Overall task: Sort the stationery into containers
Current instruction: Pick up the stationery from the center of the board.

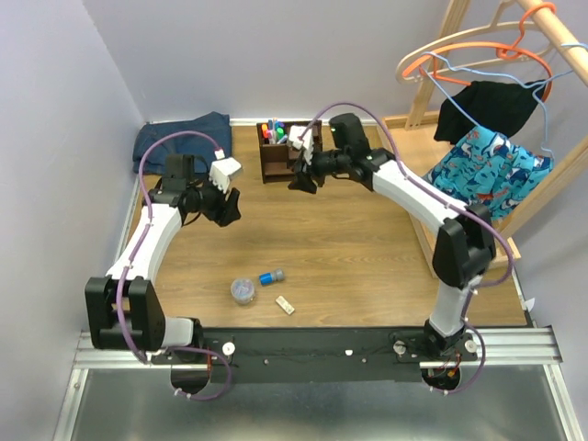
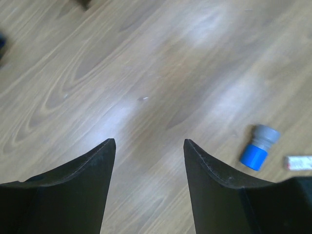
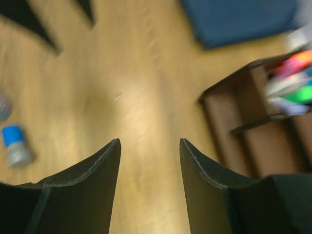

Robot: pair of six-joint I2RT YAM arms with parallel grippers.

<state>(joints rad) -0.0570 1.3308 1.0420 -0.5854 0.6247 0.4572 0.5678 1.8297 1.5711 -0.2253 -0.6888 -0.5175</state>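
left gripper: your left gripper (image 2: 148,142) is spread wide with nothing between the fingers, over bare wood in the left half of the table (image 1: 367,262), near the left edge
right gripper: your right gripper (image 3: 149,141) is parted just as wide and holds nothing; it hangs just in front of the organiser's near side, can't tell if it touches
organiser: dark brown organiser (image 1: 287,154) stands at the far edge, about mid-width; its lower shelves face you and look bare in the right wrist view
markers: markers and highlighters (image 1: 273,129) stand upright in the tall pen section at the back-left of the organiser
loose items: clear tub (image 1: 243,290), blue-grey cylinder (image 1: 271,277) lying on its side, and beige block (image 1: 285,304) are bunched near the near edge, left of centre, close together but apart
open room: bare wood runs from the organiser down to those three, and across the right half as far as the clothes rack
edges: blue cloth (image 1: 184,138) fills the far left corner behind your left arm; clothes rack (image 1: 551,28) and a patterned garment (image 1: 487,170) crowd the right edge
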